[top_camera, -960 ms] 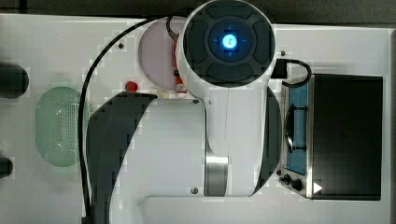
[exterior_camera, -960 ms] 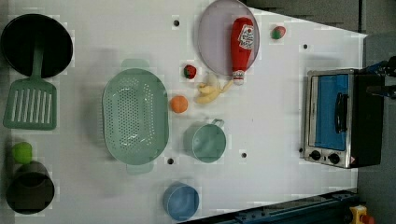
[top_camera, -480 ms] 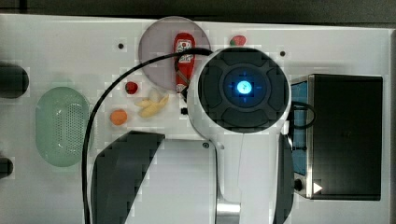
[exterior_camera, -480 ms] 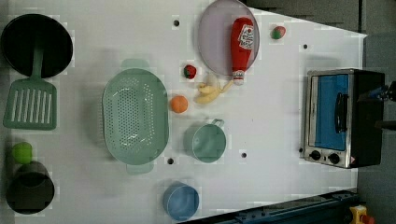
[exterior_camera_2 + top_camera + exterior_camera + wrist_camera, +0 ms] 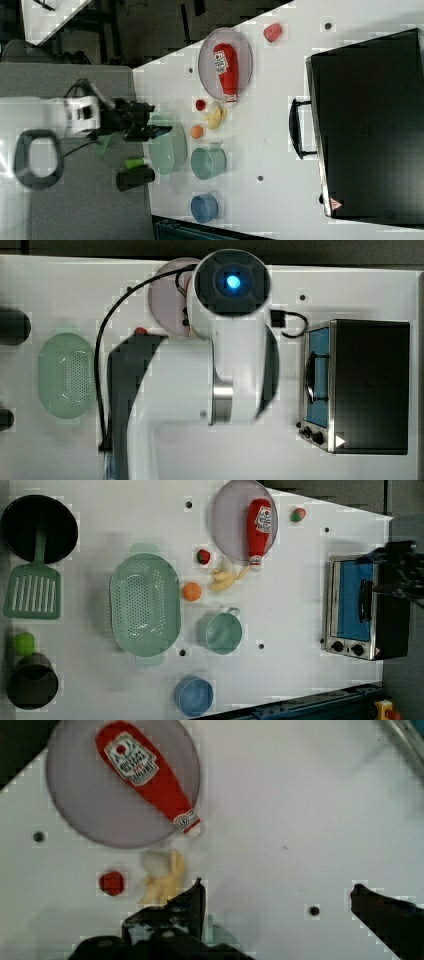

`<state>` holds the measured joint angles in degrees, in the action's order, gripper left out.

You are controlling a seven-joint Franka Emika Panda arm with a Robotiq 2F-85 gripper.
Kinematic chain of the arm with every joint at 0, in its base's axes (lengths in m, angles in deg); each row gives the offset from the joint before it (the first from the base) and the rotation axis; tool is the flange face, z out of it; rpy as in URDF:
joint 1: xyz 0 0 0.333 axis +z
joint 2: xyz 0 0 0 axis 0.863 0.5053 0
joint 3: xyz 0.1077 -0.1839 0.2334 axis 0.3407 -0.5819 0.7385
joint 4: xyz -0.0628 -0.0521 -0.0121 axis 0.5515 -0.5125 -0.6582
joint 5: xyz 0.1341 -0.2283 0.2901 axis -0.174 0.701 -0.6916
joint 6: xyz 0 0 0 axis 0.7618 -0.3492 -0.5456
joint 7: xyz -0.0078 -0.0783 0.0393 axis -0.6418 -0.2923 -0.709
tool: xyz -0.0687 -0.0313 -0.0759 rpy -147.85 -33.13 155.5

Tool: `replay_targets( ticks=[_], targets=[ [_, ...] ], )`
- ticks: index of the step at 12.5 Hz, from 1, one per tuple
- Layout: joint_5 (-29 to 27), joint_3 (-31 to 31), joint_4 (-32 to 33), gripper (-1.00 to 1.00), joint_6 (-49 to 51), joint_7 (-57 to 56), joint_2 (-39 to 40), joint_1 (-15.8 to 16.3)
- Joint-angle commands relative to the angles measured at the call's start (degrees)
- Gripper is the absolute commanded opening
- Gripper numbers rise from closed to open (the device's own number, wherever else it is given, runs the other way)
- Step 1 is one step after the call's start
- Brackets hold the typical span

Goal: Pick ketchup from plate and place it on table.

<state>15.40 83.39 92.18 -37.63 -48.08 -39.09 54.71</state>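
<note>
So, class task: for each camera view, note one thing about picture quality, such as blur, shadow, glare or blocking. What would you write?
Top view: the arm blocks most of the table, its edges smeared and blocky. Left view: even light, soft shadows beside the basket; the gripper at the left view's right edge is blurred. Right view: the arm looks smeared. Wrist view: the ketchup label is blurred, the jaws dark.

Ketchup (image 5: 259, 530): red, white label with red marks, whitish cap. Plate (image 5: 227, 517): plain pale greyish-lilac. Surface (image 5: 290, 610): white, small dark round holes. Basket (image 5: 145, 604): pale green, perforated. Ball (image 5: 191, 591): orange. Cup (image 5: 194, 696): blue.
</note>
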Motion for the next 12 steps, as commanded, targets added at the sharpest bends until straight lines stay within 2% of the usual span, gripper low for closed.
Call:
replay_targets(
  ticks=[1,7,12],
  targets=[
    [-0.1,1.26,1.09,1.0,-3.84,-8.39,5.23,0.76],
    [1.53,1.23,-0.12,1.0,-16.24,-28.74,16.71,0.98],
    [5.11,1.24,-3.28,1.0,-23.66,-30.88,26.73,2.31]
  ],
)
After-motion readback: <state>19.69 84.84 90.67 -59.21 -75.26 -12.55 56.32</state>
